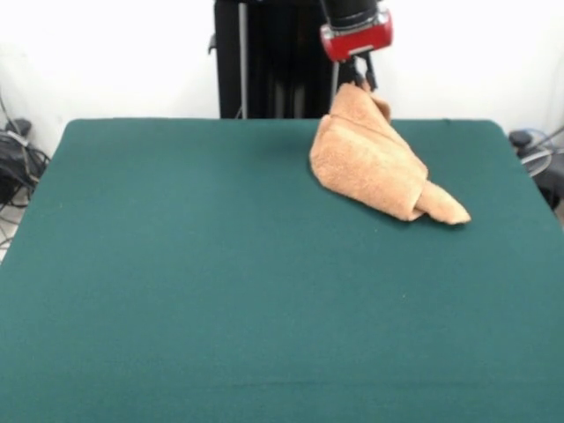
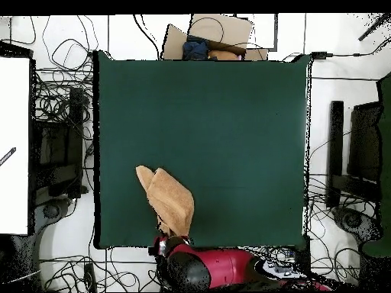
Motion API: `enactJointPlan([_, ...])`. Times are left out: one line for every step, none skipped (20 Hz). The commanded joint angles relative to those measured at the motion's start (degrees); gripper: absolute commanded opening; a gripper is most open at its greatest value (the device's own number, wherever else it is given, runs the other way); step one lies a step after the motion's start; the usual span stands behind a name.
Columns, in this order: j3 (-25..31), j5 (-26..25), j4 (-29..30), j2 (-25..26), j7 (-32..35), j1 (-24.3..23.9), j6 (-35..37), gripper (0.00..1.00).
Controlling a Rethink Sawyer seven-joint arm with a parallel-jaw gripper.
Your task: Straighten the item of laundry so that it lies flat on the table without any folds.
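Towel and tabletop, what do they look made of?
Towel: looks like terry cotton, with a nubby matte orange-tan pile that drapes in soft folds from the claw. Table: dark green covering, probably felt or similar cloth, flat and matte with no glare.

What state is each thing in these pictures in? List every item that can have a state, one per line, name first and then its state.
towel: bunched and folded, one end lifted by the gripper, the other end trailing on the table.
gripper: shut on the towel's top end, raised above the table.
table: dark green top, carrying only the towel's lower part.
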Motion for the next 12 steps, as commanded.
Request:
enactJointPlan([-3.3, 1.6, -0.7, 3.0, 10.4, 1.5, -0.1, 0.0])
enactJointPlan([-3.3, 1.3, -0.8, 3.7, 10.2, 1.2, -0.1, 0.0])
enactJointPlan([-3.3, 1.1, -0.9, 4.3, 10.1, 0.8, -0.2, 0.0])
enactJointPlan([-3.2, 0.6, -1.3, 5.1, 9.6, 0.3, -0.1, 0.0])
enactJointPlan([-3.1, 0.4, -1.7, 5.7, 9.3, -0.1, 0.0, 0.0])
enactJointPlan([-3.2, 0.1, -2.5, 6.5, 8.9, -0.4, 0.0, 0.0])
enactJointPlan([-3.3, -0.3, -2.9, 7.1, 8.5, -0.7, 0.0, 0.0])
enactJointPlan([-3.4, -0.7, -3.3, 7.7, 8.2, -1.1, 0.0, 0.0])
enactJointPlan([-3.3, -1.0, -3.8, 8.3, 7.8, -1.3, 0.1, 0.0])
enactJointPlan([-3.2, -1.6, -4.7, 9.5, 7.3, -1.9, 0.2, 0.0])
enactJointPlan([-3.0, -1.8, -5.2, 10.0, 6.8, -2.3, 0.6, 0.0])
enactJointPlan([-2.8, -2.4, -6.0, 11.0, 6.1, -3.2, 1.0, 0.0])
